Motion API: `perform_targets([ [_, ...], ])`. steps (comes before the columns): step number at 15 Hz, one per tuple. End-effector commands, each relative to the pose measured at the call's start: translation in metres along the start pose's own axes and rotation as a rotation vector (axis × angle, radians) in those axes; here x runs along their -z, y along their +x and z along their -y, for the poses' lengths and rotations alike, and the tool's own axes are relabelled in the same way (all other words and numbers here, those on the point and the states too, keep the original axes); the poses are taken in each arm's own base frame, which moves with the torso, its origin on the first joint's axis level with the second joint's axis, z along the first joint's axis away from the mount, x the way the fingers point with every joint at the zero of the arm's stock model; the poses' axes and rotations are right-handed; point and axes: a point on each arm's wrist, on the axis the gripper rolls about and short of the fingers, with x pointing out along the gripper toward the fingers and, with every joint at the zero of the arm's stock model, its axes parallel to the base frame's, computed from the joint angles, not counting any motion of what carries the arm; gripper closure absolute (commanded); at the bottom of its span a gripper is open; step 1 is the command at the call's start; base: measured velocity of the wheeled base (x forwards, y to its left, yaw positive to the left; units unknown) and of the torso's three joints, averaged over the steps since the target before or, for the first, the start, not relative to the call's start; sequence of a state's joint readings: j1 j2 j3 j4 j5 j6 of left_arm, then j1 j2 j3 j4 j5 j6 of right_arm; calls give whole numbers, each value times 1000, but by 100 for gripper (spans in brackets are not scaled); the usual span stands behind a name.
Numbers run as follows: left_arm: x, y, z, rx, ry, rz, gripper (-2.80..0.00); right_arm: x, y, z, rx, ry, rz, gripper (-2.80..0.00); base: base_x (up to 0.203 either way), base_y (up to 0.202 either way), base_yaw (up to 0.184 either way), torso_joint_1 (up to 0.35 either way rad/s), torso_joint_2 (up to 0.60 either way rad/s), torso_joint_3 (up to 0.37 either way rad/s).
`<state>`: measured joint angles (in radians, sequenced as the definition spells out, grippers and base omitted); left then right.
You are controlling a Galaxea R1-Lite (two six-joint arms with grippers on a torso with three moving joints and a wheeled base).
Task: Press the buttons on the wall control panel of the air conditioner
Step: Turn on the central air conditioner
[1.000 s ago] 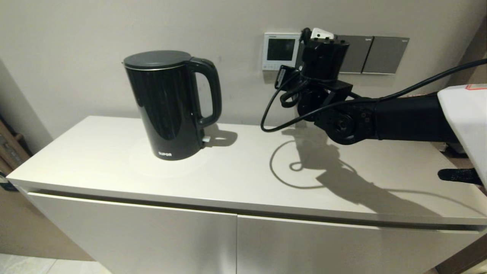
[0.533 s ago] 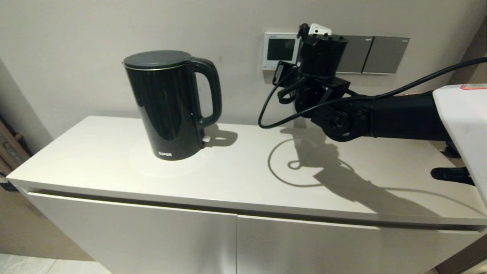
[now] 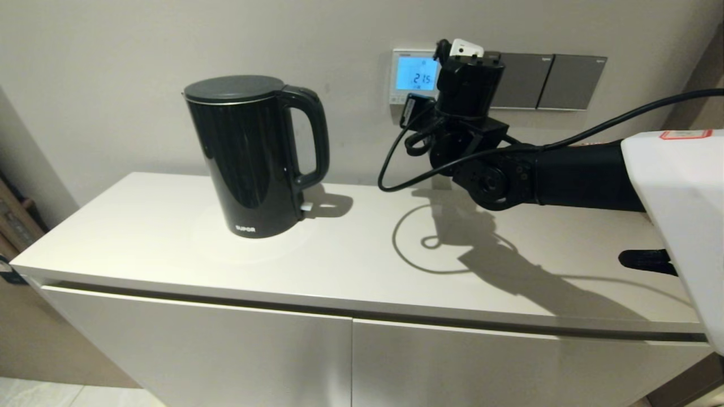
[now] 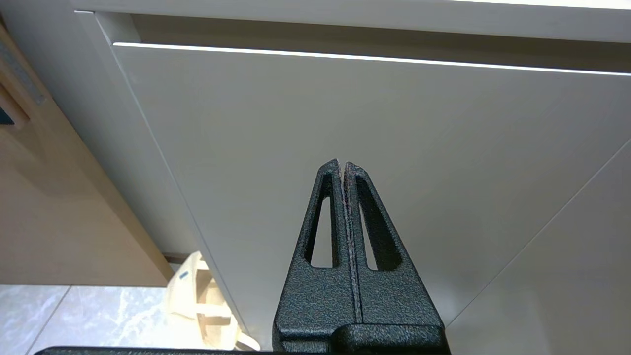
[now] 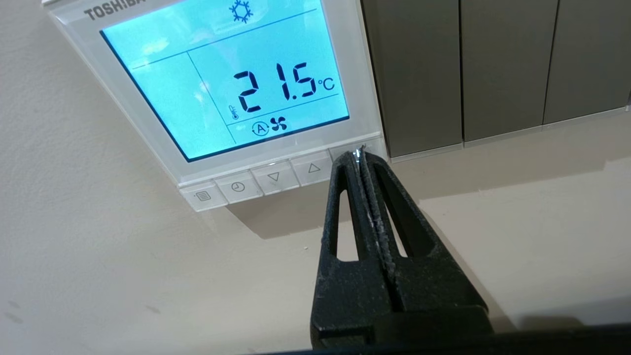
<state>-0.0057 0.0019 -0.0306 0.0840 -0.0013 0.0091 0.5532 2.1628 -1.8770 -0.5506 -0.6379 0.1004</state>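
Your right pincer (image 5: pixel 359 157) has its two fingers pressed flat together, holding nothing, and their joined tip sits on the last key of the buttons (image 5: pixel 273 176), the one at the end of the row nearest the dark grey switch plates (image 5: pixel 498 69). The other four keys in that row show clear of the tip. The control panel (image 5: pixel 362 74) fills the upper left of the right wrist frame; its screen (image 5: pixel 222 79) is lit blue and reads 21.5 °C, with a snowflake above and a fan mark below.

In the head frame you find the control panel (image 3: pixel 398 96) on the wall at upper centre, partly hidden by the right arm (image 3: pixel 565 175), which reaches in from the right edge over the counter (image 3: pixel 350 265). A black kettle (image 3: pixel 249 155) stands on the counter left of centre, well apart from the arm.

Your left pincer (image 4: pixel 343 170) is also narrow, fingers touching with nothing between them, hanging low before the white cabinet door (image 4: pixel 394 128).
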Motion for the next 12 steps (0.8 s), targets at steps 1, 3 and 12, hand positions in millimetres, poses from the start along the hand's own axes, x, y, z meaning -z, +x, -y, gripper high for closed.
perform_targets([
  [1, 0, 0, 0, 0, 0, 0, 0, 2, 1, 0, 4, 1, 1, 0, 0, 0, 0, 0, 0, 0],
  [3, 0, 0, 0, 1, 0, 0, 0, -4, -2, 0, 4, 7, 8, 0, 0, 0, 0, 0, 0, 0],
  [12, 0, 0, 0, 1, -1, 0, 0, -34, -49, -22, -88, 49, 1, 0, 0, 0, 0, 0, 0, 0],
])
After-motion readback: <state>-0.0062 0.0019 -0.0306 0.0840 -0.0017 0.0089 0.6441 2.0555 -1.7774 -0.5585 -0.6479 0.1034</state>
